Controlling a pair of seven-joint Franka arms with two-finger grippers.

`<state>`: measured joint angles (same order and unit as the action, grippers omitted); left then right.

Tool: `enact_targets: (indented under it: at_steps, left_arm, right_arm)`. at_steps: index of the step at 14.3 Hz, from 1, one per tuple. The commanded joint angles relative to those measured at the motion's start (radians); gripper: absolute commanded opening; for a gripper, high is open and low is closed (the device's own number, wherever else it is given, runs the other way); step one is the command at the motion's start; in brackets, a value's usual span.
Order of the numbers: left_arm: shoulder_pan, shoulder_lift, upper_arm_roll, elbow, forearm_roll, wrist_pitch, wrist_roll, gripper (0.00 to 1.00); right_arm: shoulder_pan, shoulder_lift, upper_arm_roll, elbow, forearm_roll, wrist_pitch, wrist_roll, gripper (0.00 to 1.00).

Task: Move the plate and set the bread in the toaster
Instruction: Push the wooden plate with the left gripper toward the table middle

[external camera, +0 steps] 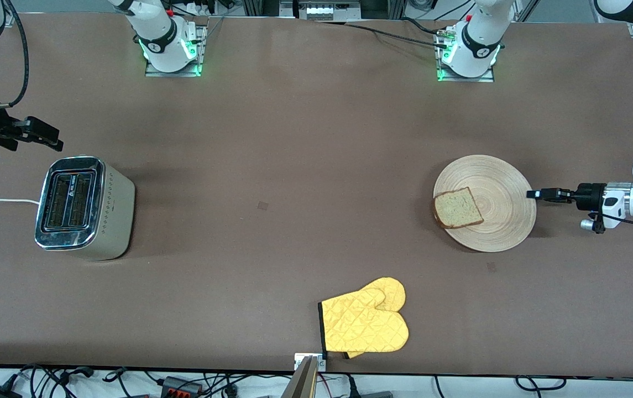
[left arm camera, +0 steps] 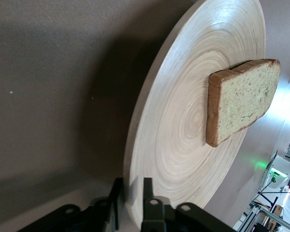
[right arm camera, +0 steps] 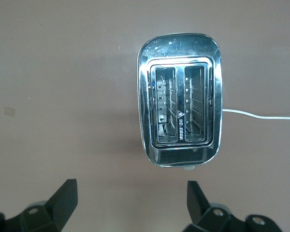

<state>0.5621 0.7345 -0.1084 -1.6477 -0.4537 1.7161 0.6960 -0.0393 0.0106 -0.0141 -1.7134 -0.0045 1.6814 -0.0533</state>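
Left tool (external camera: 533, 194) at right of frame is clenched on the rim of the plate (external camera: 501, 182), set edge-on, probably so the plate can be dragged; bread (external camera: 458, 208) lies on it, away from the fingers. Right tool (external camera: 45, 138), upper left, hangs released above the toaster (external camera: 85, 207), waiting.

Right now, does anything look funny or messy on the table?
Not really. The bread sits off-centre on the plate, its crust hanging slightly past the rim. The toaster stands upright, slots empty.
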Motion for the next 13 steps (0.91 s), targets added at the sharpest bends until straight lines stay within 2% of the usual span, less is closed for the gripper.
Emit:
enact_targets:
  at_steps: [1, 3, 8, 10, 13]
  left_arm:
    - [0.001, 0.011, -0.007, 0.022, -0.043, -0.018, 0.027, 0.08]
    - [-0.007, 0.011, -0.008, 0.023, -0.092, -0.062, 0.017, 0.01]
    - [-0.047, 0.023, -0.037, 0.022, -0.241, -0.102, 0.008, 0.01]
    - [-0.112, 0.043, -0.044, 0.022, -0.289, -0.124, 0.01, 0.01]
    - [-0.18, 0.097, -0.045, 0.02, -0.426, -0.16, -0.047, 0.01]
  right_arm:
    - [-0.014, 0.003, 0.008, 0.001, 0.001, 0.001, -0.014, 1.0]
    - [-0.014, 0.003, 0.008, 0.0, 0.001, 0.001, -0.014, 1.0]
    - [-0.016, 0.008, 0.006, 0.001, 0.0, 0.006, -0.017, 1.0]
    - [-0.016, 0.008, 0.008, 0.001, 0.0, 0.009, -0.016, 1.0]
    - [-0.016, 0.008, 0.008, 0.0, 0.001, 0.012, -0.016, 1.0]
